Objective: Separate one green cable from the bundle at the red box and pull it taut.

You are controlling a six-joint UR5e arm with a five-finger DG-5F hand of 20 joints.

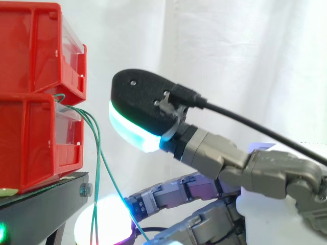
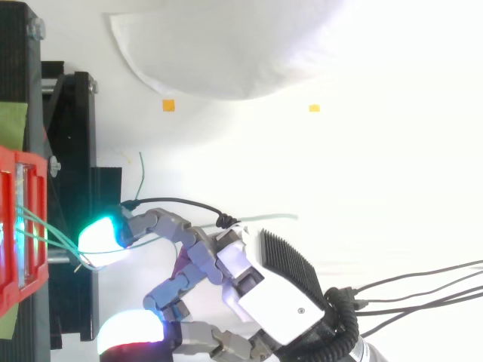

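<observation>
Two red bins [image 1: 30,138] stand stacked on the black stand [image 1: 46,196] at the left. Several thin green cables [image 1: 95,153] come out between them and hang down. One green cable [image 1: 113,181] runs straight and slanted from the bundle down to my hand [image 1: 255,168]. There it passes between a blue-lit fingertip [image 1: 134,204] and a white-glowing pad [image 1: 102,222]. A higher finger with a cyan pad [image 1: 134,127] points at the bins, just right of the bundle. In the top view my hand [image 2: 272,298] reaches left toward the red bin [image 2: 15,226] and the green cables [image 2: 53,234].
The black stand [image 2: 72,151] runs along the left edge of the top view. A loose green cable end [image 2: 142,170] lies on the white surface beside it. Two small orange markers [image 2: 168,105] sit farther back. The white curtain hangs behind.
</observation>
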